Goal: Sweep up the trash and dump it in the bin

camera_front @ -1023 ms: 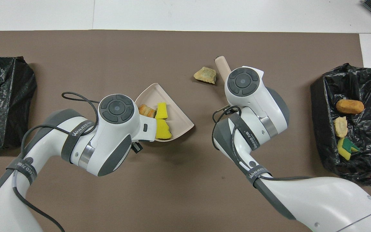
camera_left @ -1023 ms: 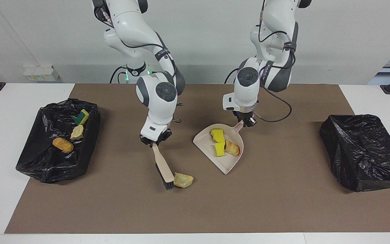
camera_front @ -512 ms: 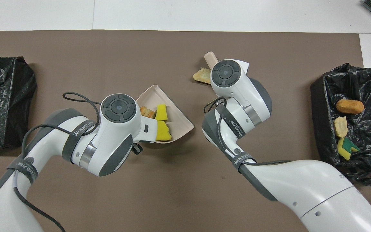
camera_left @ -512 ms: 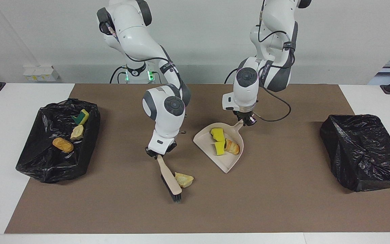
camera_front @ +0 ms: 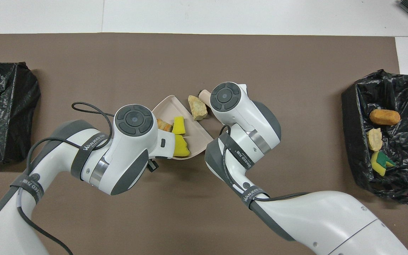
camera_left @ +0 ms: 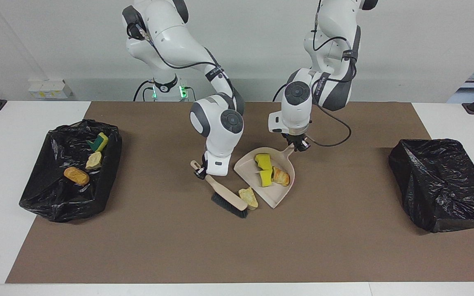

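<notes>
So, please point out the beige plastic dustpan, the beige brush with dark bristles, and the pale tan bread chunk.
Beige plastic dustpan point(camera_left: 279, 196): facing view, bare floor near lip.
Beige brush with dark bristles point(camera_left: 228, 205): facing view, bristles.
Pale tan bread chunk point(camera_left: 248, 197): facing view, middle.

beige dustpan point(camera_left: 279, 197); yellow sponge chunks point(camera_left: 264, 162); golden-brown pastry point(camera_left: 281, 176); pale tan bread chunk point(camera_left: 248, 197); beige brush point(camera_left: 225, 196), dark bristles; glossy black bin bags point(camera_left: 438, 181); brown mat point(camera_left: 179, 246).
</notes>
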Available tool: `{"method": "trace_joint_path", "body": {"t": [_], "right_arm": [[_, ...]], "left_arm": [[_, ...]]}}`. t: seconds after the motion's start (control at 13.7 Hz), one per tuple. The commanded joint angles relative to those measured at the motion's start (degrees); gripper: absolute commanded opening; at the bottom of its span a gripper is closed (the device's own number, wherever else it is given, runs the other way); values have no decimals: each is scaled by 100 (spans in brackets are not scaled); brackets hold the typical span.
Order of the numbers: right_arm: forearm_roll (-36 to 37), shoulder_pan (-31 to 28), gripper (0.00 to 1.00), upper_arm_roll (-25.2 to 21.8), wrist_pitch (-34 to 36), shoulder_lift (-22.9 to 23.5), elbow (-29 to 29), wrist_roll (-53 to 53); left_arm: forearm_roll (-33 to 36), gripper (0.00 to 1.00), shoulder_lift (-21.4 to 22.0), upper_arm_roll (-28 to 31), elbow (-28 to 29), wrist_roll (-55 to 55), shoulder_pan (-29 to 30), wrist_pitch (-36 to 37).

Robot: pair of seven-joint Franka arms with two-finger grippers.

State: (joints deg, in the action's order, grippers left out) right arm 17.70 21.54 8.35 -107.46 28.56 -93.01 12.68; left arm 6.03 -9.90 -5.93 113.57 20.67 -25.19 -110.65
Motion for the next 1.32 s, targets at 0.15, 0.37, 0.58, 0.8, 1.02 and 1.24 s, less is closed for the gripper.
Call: {"method": "trace_joint_path", "body": {"t": [0.15, 0.37, 0.58, 0.8, 1.02, 1.24], "right_arm": [[-635, -123, 0, 378, 270, -334, -428, 2250], [-821, -316, 0, 360, 278, -342, -393, 2792], [-830, -711, 0, 360, 349, -395, -367, 2643], [-821, -1141, 0, 360, 550, -544, -366, 2661], [-795, -1423, 0, 352, 726, -746, -367, 2643], [-838, -1801, 0, 352, 1068, -1009, -401, 2530]], "left_arm": [[-5, 0, 14, 22, -37, 384, -126, 9], [-5, 0, 14, 22, -2, 770, -109, -158], [-5, 0, 40, 30, 15, 2121, 14, -368], [-5, 0, 154, 48, 24, 2799, 215, -518], [-14, 0, 531, 48, 199, 3372, 514, -641], [-66, 0, 787, 48, 209, 4049, 927, -581]]}}
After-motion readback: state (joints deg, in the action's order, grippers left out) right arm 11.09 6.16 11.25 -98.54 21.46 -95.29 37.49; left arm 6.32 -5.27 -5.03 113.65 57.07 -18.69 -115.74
